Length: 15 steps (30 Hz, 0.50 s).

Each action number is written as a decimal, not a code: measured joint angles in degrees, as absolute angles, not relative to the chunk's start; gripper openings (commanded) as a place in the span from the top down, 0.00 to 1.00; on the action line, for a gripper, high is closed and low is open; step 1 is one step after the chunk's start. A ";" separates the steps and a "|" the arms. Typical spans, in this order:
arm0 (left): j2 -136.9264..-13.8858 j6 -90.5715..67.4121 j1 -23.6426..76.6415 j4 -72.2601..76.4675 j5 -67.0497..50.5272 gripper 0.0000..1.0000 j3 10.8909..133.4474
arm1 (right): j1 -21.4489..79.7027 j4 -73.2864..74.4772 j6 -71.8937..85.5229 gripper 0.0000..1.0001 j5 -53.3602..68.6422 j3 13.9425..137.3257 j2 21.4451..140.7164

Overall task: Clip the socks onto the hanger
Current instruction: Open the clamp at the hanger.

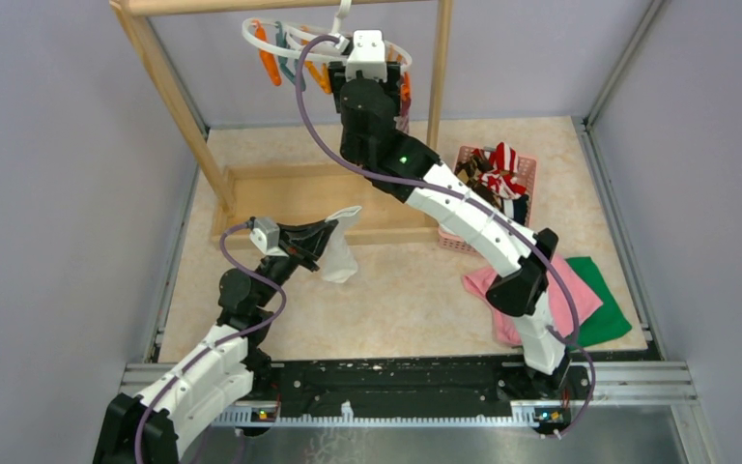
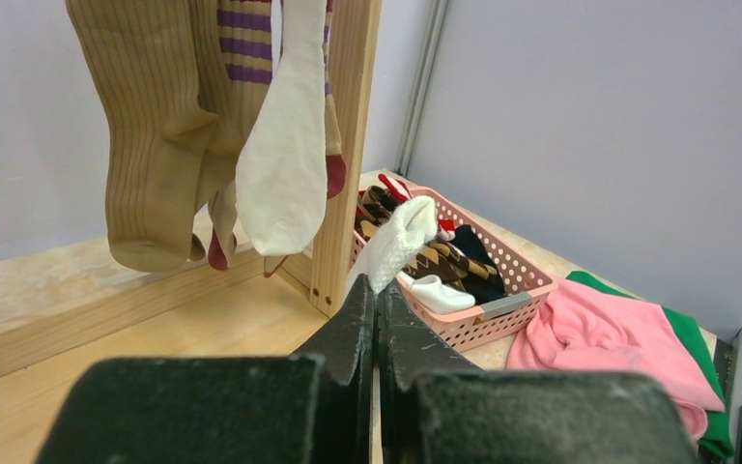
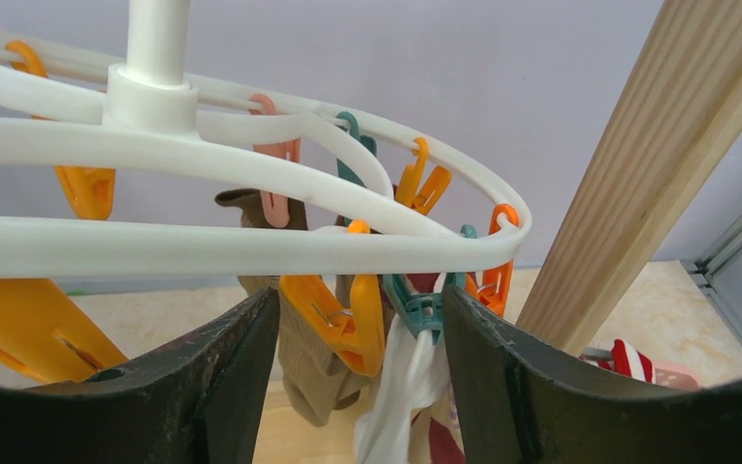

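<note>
Left wrist view: a white textured sock [image 2: 396, 237] is pinched between the shut jaws of the left claw [image 2: 378, 302], its fabric rising just beyond the tips. Up and left of that claw, an olive-brown ribbed sock [image 2: 145, 145] and a smooth cream sock [image 2: 285, 164] are hung. The right claw [image 3: 356, 314] is held wide at the white oval hanger [image 3: 251, 246]. An orange clip [image 3: 343, 324] and a teal clip [image 3: 415, 311] are seen between its fingers.

A robotics lab test cell: plain grey walls [image 1: 58, 145] enclose a beige tabletop [image 1: 406, 309], aluminium rails [image 1: 628, 382] frame it, and the left arm [image 1: 203, 367] and right arm [image 1: 464, 217] stand bolted at its edge.
</note>
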<state>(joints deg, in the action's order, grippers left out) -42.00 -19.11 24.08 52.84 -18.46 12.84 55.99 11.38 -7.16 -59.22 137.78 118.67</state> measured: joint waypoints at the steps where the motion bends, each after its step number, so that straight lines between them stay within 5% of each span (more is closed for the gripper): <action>1: -42.00 -19.11 24.08 52.84 -18.41 1.00 12.84 | 55.90 11.77 -6.90 0.39 -59.07 137.78 118.78; 15: -42.00 -19.07 24.08 52.84 -18.06 1.00 12.67 | 55.57 12.75 -6.68 0.51 -57.76 137.80 120.16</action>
